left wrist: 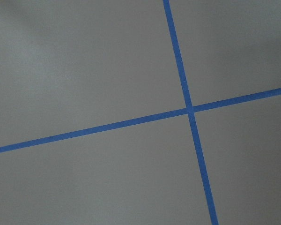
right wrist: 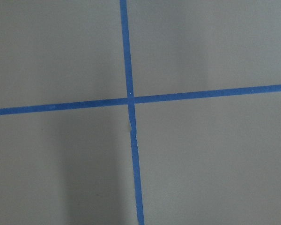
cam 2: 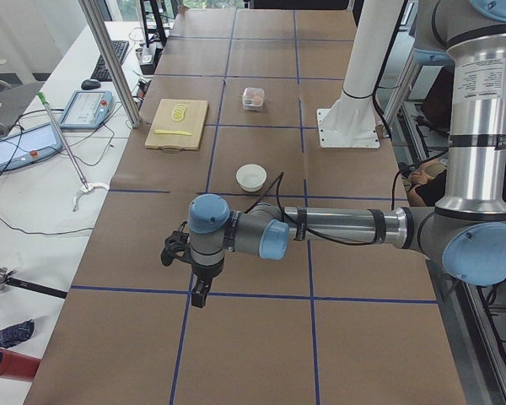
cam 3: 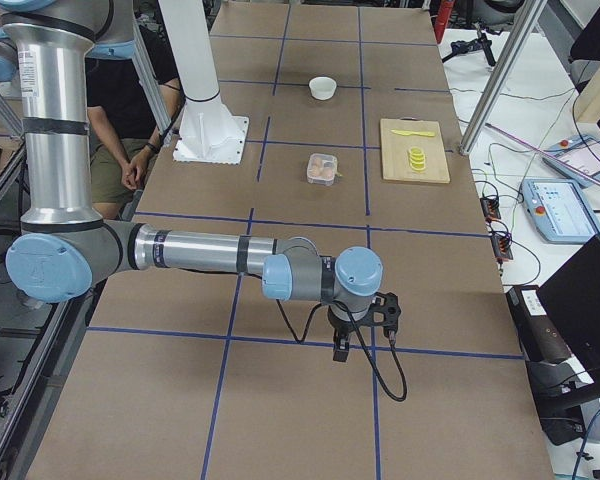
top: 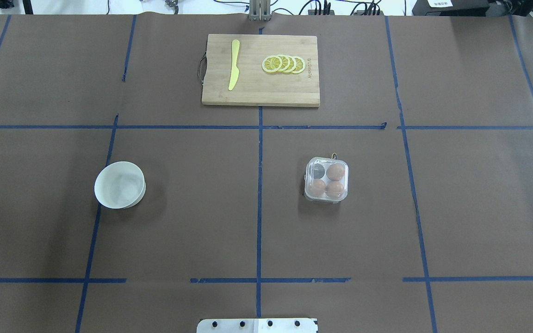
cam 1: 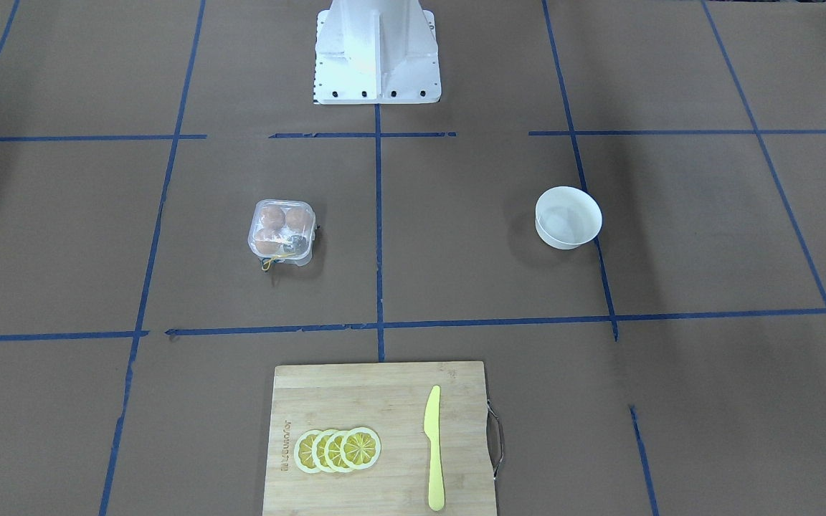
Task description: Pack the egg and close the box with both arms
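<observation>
The brown-papered table [top: 178, 231] has the left arm [cam 2: 320, 226] and the right arm [cam 3: 200, 250] reaching well above its far ends. The left gripper [cam 2: 200, 295] and right gripper [cam 3: 341, 350] point down, and both are wide open and empty. Between them lie the wooden cutting board [top: 266, 88] and the white bowl [top: 97, 185]. Well apart from both, on the robot's right, is the box [top: 326, 199] — three eggs [top: 335, 172] in its cells, the fourth cell [top: 318, 171] dark.

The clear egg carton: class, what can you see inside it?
The box holds three orange-brown eggs, one per cell. The fourth cell looks dark, with no egg visible. Whatever lies beneath the eggs is covered by them.
</observation>
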Controlling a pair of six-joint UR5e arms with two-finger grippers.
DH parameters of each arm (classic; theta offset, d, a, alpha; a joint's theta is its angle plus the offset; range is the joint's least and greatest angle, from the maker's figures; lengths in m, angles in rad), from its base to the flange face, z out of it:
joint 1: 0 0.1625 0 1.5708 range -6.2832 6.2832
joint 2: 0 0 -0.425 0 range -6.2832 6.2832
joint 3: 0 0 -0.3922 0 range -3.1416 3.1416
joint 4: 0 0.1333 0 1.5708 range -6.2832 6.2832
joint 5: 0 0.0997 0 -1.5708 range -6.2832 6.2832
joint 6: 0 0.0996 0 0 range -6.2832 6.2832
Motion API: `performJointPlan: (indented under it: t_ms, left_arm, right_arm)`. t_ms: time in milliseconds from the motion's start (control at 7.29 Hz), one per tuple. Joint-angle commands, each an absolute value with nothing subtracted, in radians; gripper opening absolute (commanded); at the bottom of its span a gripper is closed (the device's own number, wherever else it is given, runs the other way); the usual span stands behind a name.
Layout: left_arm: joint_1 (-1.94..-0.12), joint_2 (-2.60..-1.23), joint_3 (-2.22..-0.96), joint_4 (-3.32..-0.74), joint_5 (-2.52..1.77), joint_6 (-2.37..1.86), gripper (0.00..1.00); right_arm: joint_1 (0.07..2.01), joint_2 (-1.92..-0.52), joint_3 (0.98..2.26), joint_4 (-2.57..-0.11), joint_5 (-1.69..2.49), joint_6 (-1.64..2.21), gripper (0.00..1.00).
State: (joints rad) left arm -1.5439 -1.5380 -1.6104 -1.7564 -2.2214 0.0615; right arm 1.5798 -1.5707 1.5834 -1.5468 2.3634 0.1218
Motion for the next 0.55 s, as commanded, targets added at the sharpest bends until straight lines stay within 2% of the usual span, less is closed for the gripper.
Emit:
performJointPlan:
  t_ms: [0,411]
  left_arm:
    - [-1.543,-1.539,-1.614,-1.756,-2.223,0.061,1.00]
    - [-1.542,-1.539,-1.611,-1.756,-2.252,0.057,1.00]
  right_arm:
    - [1.585,-1.578,1.641,-1.551,2.362,0.210,1.00]
    - [1.585,-1.583,1.631,-1.545,2.364,0.212,1.00]
